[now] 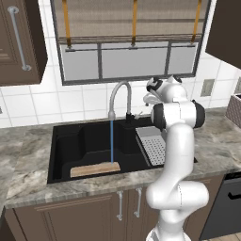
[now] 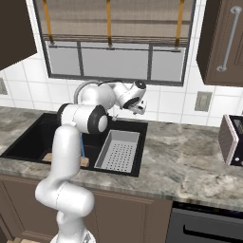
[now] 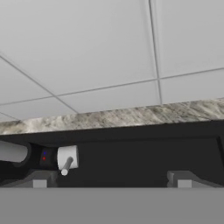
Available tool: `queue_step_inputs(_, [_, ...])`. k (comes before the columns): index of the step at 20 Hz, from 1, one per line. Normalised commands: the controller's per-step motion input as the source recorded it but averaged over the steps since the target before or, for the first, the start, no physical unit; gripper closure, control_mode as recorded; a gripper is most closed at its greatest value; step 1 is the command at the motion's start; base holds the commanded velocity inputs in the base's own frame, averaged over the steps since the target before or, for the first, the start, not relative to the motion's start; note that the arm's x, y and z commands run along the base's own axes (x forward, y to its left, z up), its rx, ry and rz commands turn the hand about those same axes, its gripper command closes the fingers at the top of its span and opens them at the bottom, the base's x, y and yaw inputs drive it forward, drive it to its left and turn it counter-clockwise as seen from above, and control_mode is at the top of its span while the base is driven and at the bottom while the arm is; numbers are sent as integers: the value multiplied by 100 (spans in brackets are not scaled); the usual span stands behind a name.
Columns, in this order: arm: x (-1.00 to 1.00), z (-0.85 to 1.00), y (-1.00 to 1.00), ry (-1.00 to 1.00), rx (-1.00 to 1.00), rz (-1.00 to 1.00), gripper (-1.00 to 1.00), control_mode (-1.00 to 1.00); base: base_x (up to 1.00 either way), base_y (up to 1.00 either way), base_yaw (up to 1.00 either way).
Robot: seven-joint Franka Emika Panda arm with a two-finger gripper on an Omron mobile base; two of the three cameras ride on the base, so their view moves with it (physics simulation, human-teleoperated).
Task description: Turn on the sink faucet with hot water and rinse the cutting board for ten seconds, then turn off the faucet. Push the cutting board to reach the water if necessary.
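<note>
We see no readable writing anywhere. A thin blue water stream (image 1: pixel 111 141) falls from the tall silver gooseneck faucet (image 1: pixel 118 96) onto the light-tan wooden cutting board (image 1: pixel 94 169) lying in the matte black sink (image 1: pixel 63 150). The gripper (image 3: pixel 111 180), jaws spread wide, hovers by the faucet's small lever handle (image 3: pixel 66 159). Grey marble counter (image 1: pixel 214 141), white tiled wall (image 1: pixel 56 101).

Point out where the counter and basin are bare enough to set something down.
Bare: the counter between the drainer tray and the toaster; the sink floor left of the water. Crowded: around the faucet, where the open gripper sits, and the cutting board.
</note>
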Motion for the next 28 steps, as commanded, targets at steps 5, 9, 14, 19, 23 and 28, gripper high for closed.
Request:
queue_step_inputs(5, [0,0,0,0,0,0,-100,-100,0,0,0])
queue_step_inputs(9, [0,0,0,0,0,0,-100,-100,0,0,0])
queue_step_inputs(14, [0,0,0,0,0,0,-100,-100,0,0,0])
queue_step_inputs(19, [0,0,0,0,0,0,-100,-100,0,0,0])
queue_step_inputs(23, [0,0,0,0,0,0,-100,-100,0,0,0])
queue_step_inputs(28, [0,0,0,0,0,0,-100,-100,0,0,0])
